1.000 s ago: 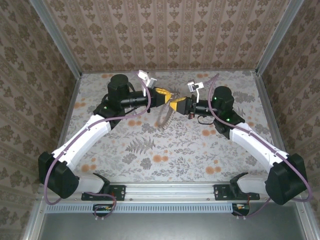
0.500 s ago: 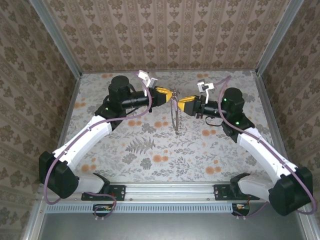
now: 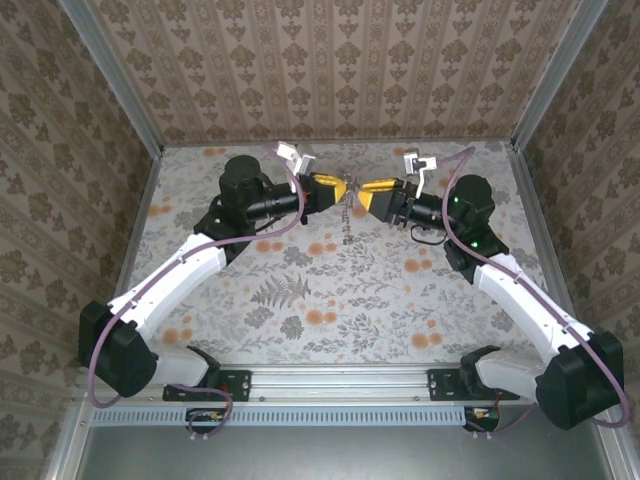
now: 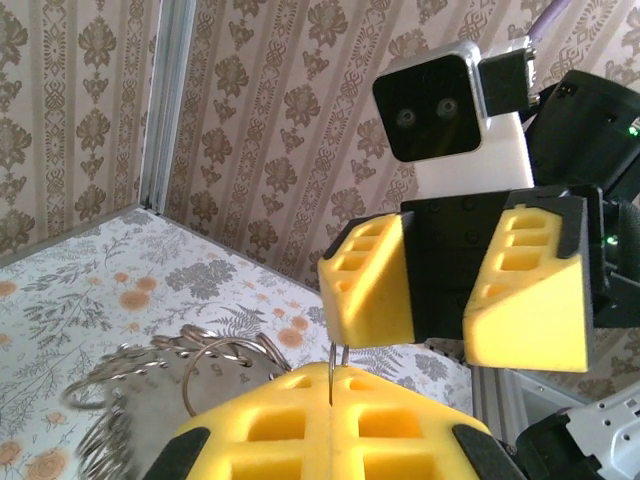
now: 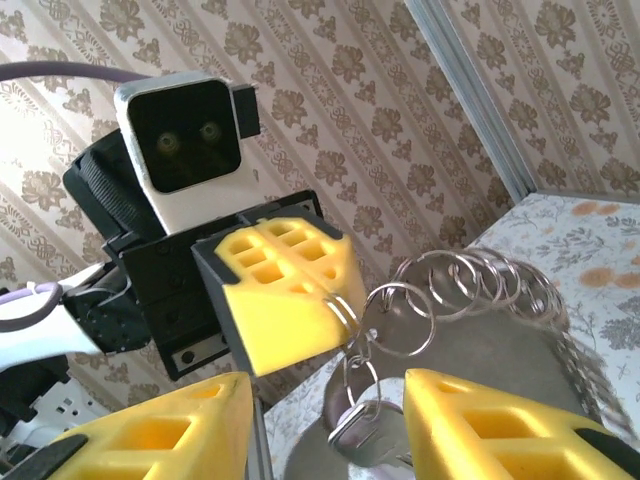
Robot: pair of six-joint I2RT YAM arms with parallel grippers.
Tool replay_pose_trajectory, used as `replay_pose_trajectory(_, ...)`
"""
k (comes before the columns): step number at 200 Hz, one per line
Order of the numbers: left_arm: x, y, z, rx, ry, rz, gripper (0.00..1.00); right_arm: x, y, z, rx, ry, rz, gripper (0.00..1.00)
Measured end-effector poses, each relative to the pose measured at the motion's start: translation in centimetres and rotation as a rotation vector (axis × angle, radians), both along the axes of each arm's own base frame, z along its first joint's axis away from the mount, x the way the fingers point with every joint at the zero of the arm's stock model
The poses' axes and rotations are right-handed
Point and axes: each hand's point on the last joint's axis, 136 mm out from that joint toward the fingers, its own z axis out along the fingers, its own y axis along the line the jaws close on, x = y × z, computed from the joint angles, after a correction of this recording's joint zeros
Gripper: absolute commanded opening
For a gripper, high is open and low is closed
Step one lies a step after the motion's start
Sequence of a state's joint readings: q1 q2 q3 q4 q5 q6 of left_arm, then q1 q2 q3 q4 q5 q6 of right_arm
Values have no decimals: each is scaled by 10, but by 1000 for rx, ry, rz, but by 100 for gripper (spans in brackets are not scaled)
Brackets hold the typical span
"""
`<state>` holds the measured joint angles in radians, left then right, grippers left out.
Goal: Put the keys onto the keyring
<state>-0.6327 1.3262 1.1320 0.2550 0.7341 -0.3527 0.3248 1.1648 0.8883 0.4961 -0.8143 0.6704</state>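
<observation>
Keyring (image 3: 346, 215) first: we see it held up in the air over the far middle of the table (image 3: 300, 290), hanging as a floppy string of linked silvery rings and thin chain. It is caught at its top end by the left gripper (image 3: 342, 187). From the left wrist view, that gripper's jaws are pressed together, the two yellow pads (image 4: 270, 425) meeting along a seam. A thin loop of wire stands pinched upright in that seam. The rest of the rings droop off to the lower left, blurred, with the flowered table far below them.

Facing it tip to tip is the right gripper (image 3: 366, 189), reaching in from the opposite side at about the same height. Its jaws are partly open, with a clear gap between the two yellow fingers (image 5: 150, 430). In the right wrist view, the string of rings arcs from the left gripper's tip off to the right. A few rings drop down into the space framed by the right jaws. A small pale metal piece (image 5: 360, 445) hangs lowest in that bunch, and we cannot tell whether it is a key. We also cannot tell whether the right fingers touch the rings or merely sit just beside them. Patterned walls (image 3: 330, 70) close in the table behind both arms.
</observation>
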Motion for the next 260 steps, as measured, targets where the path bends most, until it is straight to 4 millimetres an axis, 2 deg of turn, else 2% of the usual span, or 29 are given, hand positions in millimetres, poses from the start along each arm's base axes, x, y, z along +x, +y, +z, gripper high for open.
replay_pose_trajectory(55, 1, -1, 10, -55, 33, 9, 0, 15, 5, 7, 45, -4, 4, 42)
replay_pose_trajectory(95, 1, -1, 14, -77, 47, 16, 0, 14, 7, 15, 69, -30, 14, 40)
replay_pose_trajectory(148, 3, -2, 17, -99, 58, 23, 0, 13, 14, 14, 76, -27, 37, 39)
replay_pose_trajectory(177, 3, -2, 18, -104, 56, 22, 0, 14, 17, 11, 74, -22, 43, 30)
replay_pose_trajectory(205, 3, -2, 18, -104, 60, 21, 0, 13, 17, 12, 75, -26, 47, 18)
replay_pose_trajectory(229, 3, -4, 17, -102, 63, 17, 0, 13, 17, 12, 76, -29, 48, 15)
replay_pose_trajectory(260, 4, -5, 16, -105, 66, 17, 0, 13, 17, 13, 77, -30, 47, 19)
